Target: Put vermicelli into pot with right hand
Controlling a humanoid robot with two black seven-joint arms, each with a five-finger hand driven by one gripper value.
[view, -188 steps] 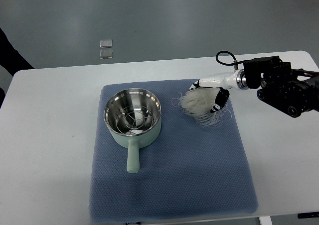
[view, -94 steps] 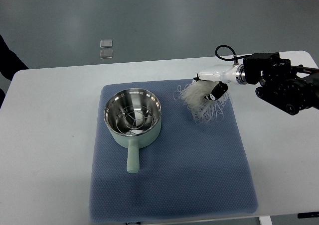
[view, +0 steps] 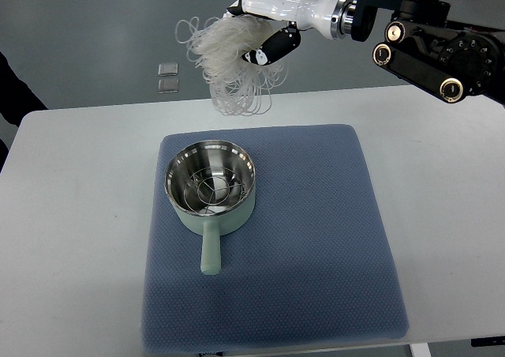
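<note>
Vermicelli held up high, pot not reached yet

The vermicelli (view: 229,65) is gripped by the closed right hand (view: 264,33), well above the counter (view: 79,215) and beyond the far rim of the pot (view: 210,189) (empty, on the blue mat (view: 316,254)); loose loops are dangling, so strands could get snagged on the rim or dropped outside if released early.

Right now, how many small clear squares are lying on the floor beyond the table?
2: one clear square farther back, the other clear square right beside it, nearer the table. None seems hidden.
</note>
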